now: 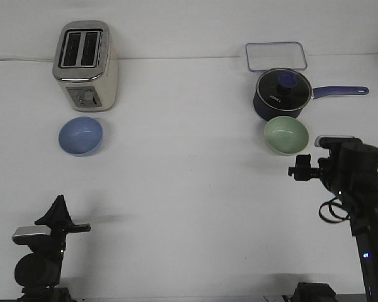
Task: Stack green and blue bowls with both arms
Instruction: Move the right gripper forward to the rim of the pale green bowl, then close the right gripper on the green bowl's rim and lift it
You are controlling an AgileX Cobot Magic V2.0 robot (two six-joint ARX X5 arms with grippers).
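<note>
Nothing is stacked yet: the blue bowl (80, 136) sits just before the toaster (85, 65), the green bowl (286, 135) far off. The left gripper is shut on nothing, the right open and empty.

1. Cream and chrome toaster (85, 66) with two slots, upright at the far left of the white bench (189, 207), control panel facing forward.
2. Thin cable (19, 59) along the bench's far edge, running to the toaster's left side.
3. Dark navy saucepan (282, 95) at far right, glass lid on, purple knob on top, purple handle pointing right.
4. Clear rectangular container lid (274, 55), grey-rimmed, lying flat just behind the saucepan.
</note>
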